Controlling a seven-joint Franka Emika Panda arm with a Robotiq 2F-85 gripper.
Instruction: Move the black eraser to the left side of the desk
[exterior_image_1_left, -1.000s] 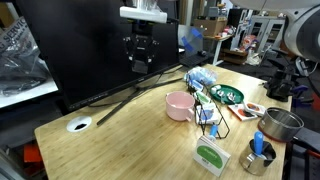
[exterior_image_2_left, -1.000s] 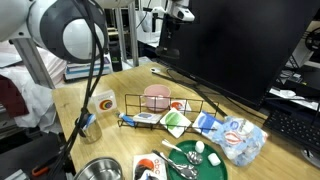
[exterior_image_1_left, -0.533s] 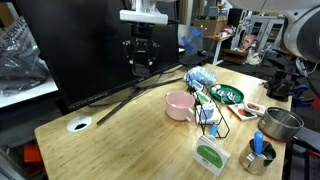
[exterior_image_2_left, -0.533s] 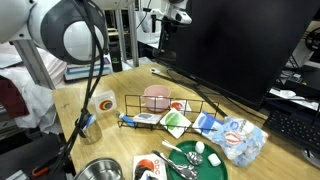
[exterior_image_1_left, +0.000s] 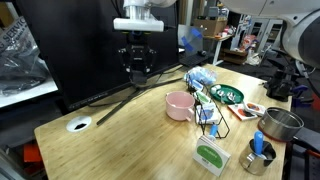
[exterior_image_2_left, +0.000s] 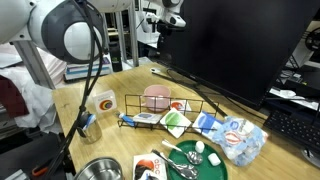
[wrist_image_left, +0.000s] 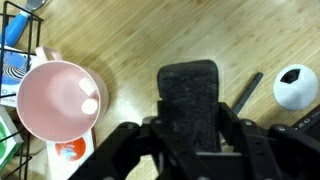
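- White-cased robot arm (exterior_image_1_left: 138, 24) hangs from above in front of the large dark monitor (exterior_image_1_left: 90, 45), its wrist pointing straight down at the wide light-wood desk (exterior_image_1_left: 130, 140).
- Its black gripper (exterior_image_1_left: 138, 68) sits in the air, clear of the tabletop, over the spot where the long black stand leg (exterior_image_1_left: 135, 95) runs across the wood; in an exterior view it shows high by the screen's edge (exterior_image_2_left: 165, 25).
- In the wrist view the gripper (wrist_image_left: 191, 118) is closed part-way, both fingers (wrist_image_left: 152, 130) pressed against the sides of a small blocky black eraser (wrist_image_left: 190, 85), which stands upright between them, lifted off the desk (wrist_image_left: 130, 40).
- In both exterior views the eraser is too dark against the gripper to pick out.
- Below, the round pink cup (wrist_image_left: 55, 100) lies to one side of the held block and the round white cable grommet (wrist_image_left: 297, 87) to the other, with a stand leg (wrist_image_left: 246, 93) just beside the grommet.
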